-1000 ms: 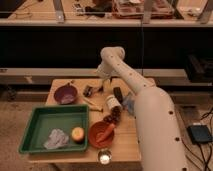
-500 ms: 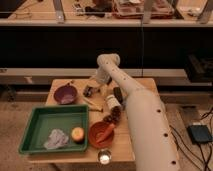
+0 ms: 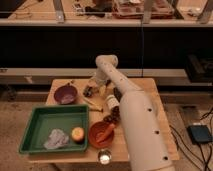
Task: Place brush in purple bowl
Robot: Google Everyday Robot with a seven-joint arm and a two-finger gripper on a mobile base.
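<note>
Nearest, at the front edge of the wooden table, a small pale round thing. Just behind it, an orange bowl holding an orange utensil. Alongside to the left, a green tray with a crumpled pale cloth and a round fruit. Farther back, a thin stick tool lying flat on the wood. Beyond that, the gripper, low over the table at the end of the white arm and just right of the purple bowl. Spread or clamped: cannot tell. At its tip a dark bit, probably the brush, long axis unreadable. Deciding relation, as a judgement: bowl leftward of the gripper in view, near but not beneath it, at much the same depth. Seems to call for a grip on the dark bit first, then a short sideways carry over the rim before any release. Farthest back, dark shelving.
</note>
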